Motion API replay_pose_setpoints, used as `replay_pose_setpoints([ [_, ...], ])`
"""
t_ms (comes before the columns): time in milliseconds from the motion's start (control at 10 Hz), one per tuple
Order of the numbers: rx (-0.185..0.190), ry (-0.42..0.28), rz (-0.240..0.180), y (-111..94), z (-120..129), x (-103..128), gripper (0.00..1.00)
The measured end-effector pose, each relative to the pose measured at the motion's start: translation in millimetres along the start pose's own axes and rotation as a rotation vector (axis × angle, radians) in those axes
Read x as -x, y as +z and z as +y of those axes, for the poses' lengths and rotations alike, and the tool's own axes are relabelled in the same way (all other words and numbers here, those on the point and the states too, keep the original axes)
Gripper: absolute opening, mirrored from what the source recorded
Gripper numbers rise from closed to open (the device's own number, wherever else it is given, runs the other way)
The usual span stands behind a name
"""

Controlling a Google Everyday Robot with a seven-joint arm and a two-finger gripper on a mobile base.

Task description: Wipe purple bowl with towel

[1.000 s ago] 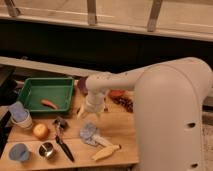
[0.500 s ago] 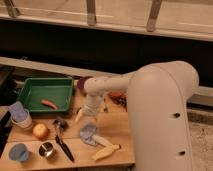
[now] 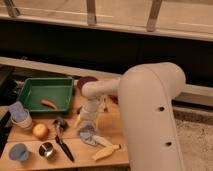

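Observation:
The purple bowl (image 3: pixel 86 81) sits at the back of the wooden table, just right of the green tray, with its near side hidden behind my arm. The towel (image 3: pixel 89 135), a small crumpled grey-blue cloth, lies on the table nearer the front. My gripper (image 3: pixel 87 123) hangs from the white wrist, points down at a tilt and sits right at the towel's upper edge. I cannot make out whether it touches the cloth. The bulky white arm fills the right half of the view.
A green tray (image 3: pixel 30 102) at the left holds an orange-red stick. Near the front lie an orange fruit (image 3: pixel 40 131), a blue cup (image 3: pixel 18 152), a metal cup (image 3: pixel 46 149), a black-handled tool (image 3: pixel 63 142) and a pale yellow banana-like thing (image 3: pixel 106 151). A dark ledge runs behind the table.
The gripper has come down closer to the towel, and the arm's big white body has swung a little further left into view. The objects on the table have not moved.

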Motion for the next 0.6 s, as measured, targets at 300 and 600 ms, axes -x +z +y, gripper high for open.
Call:
replay_pose_setpoints([
  [300, -0.039, 0.010, 0.003, 6.0, -6.0, -0.6, 0.31],
  [600, -0.052, 0.017, -0.008, 6.2, -6.2, -0.4, 0.04],
])
